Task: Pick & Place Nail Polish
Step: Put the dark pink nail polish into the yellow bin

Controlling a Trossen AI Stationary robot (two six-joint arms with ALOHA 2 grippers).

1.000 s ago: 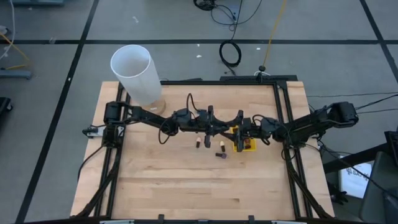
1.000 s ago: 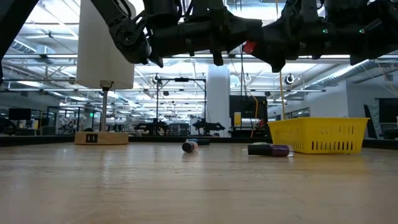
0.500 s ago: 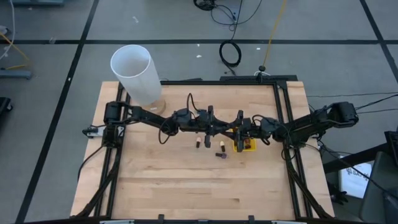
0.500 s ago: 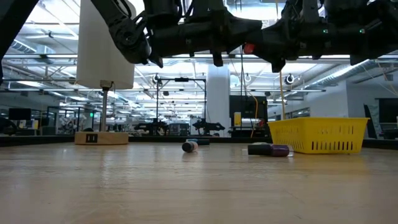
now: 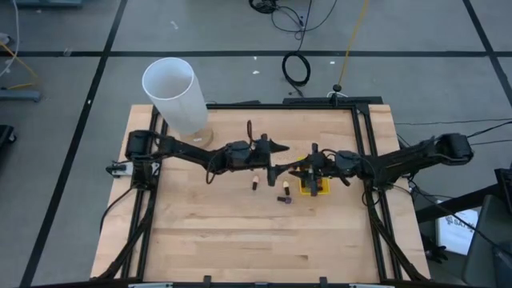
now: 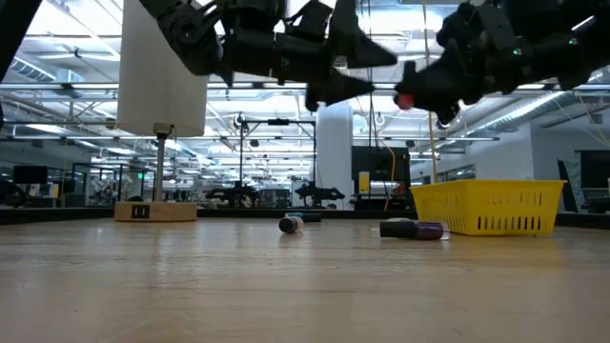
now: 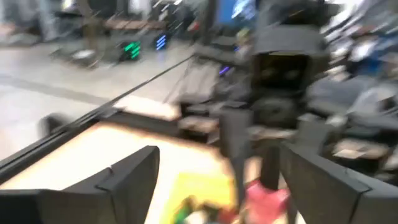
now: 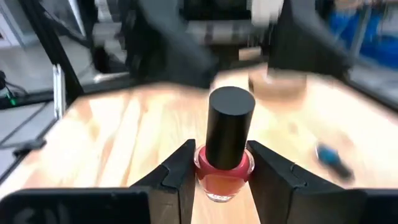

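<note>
The right gripper pinches a red nail polish bottle by its round glass body, the black cap standing up between the two fingers; in the low view the same red bottle hangs well above the wood, left of the yellow bin. From above, the right gripper sits at the bin's left edge, not squarely over it. The grip is only on the curved glass belly, so I judge that a jolt or a sideways swing could let the bottle twist or slide out and drop on the table instead of into the bin. The left gripper has its fingers spread with nothing between them, and it hovers just left of the right one, at mid-table. The two arms are close, so a careless move could knock them together and shake the bottle loose. Letting go before the bottle is over the bin's middle could bounce it off the rim. Three more bottles lie on the table, one of them purple, near the bin's left side. A big white tube stands at the far left corner.
</note>
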